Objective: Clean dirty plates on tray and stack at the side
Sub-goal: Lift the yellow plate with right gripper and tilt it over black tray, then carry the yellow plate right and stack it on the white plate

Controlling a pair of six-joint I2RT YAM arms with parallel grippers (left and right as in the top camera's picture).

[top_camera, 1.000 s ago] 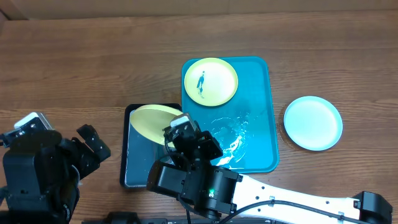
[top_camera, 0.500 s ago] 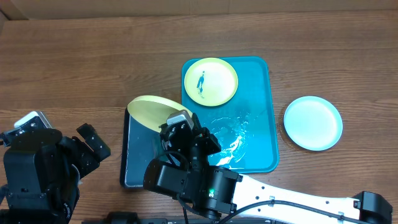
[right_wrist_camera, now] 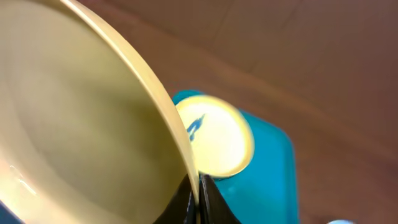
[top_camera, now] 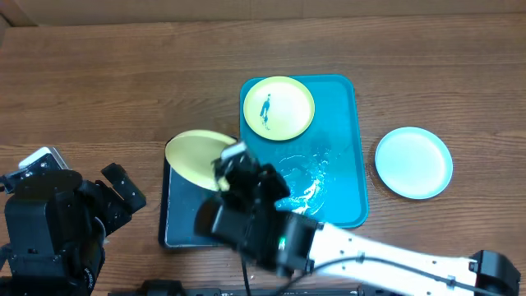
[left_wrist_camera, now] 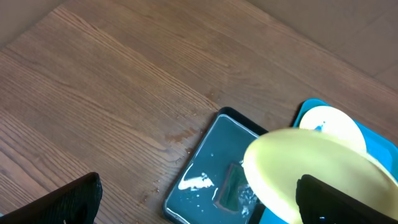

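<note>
right end effector (right_wrist_camera: pixel 198 198) is pinching the rim of a tilted round yellow-green plastic plate (top_camera: pixel 193 154), which is hanging over the far edge of the dark grey rectangular tray (top_camera: pixel 177 222). you are likely handling something light, stiff and wet-slippery, so the rim is seeming the only workable hold. left end effector (top_camera: pixel 123 191) is sitting spread and empty. overhead, blur is hiding the right fingers, and any smear on the plate is proving unreadable.

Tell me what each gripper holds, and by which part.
The right gripper pinches a yellow-green plate by its rim; the left gripper is open, holding nothing.
</note>
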